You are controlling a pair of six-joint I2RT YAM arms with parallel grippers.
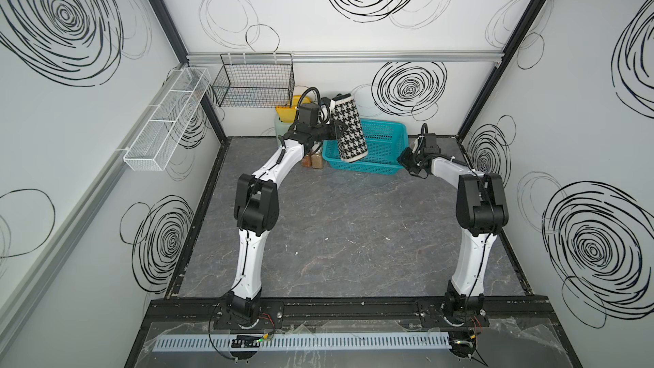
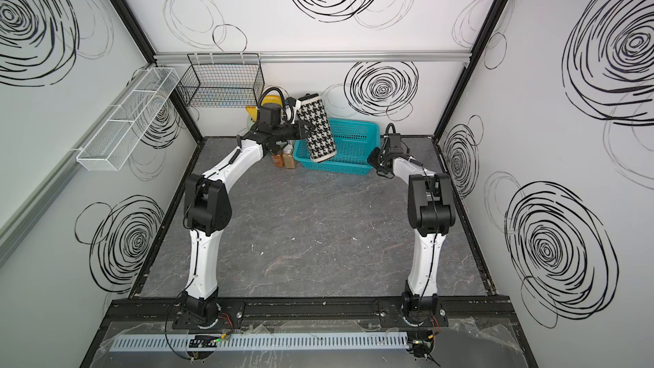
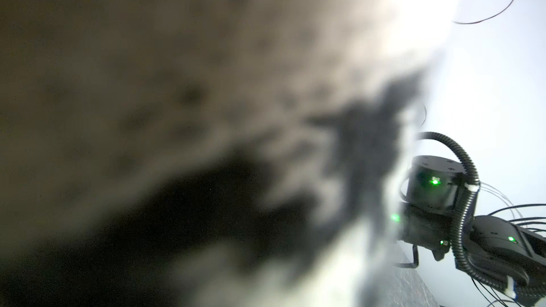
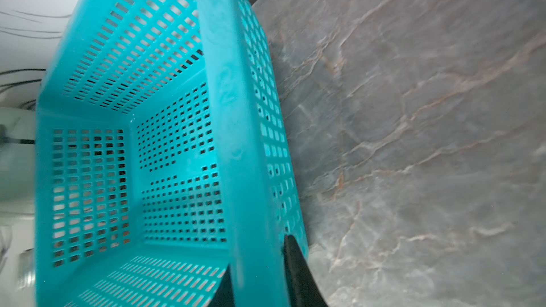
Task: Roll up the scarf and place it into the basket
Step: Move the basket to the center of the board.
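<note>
The left fingers (image 1: 337,129) clamp the rolled scarf (image 1: 350,136), tilted above the basket (image 1: 380,167); the right fingers (image 4: 298,267) pinch its rim. Best to lower the roll well inside before releasing, so it doesn't unwind.

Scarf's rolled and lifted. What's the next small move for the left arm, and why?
Probably lower the left gripper a little: it holds the rolled scarf tilted above the basket, whose inside shows empty, while the right gripper clamps its rim.

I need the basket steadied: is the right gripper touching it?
Touching. In the right wrist view the right gripper has a finger against each side of the basket wall.
</note>
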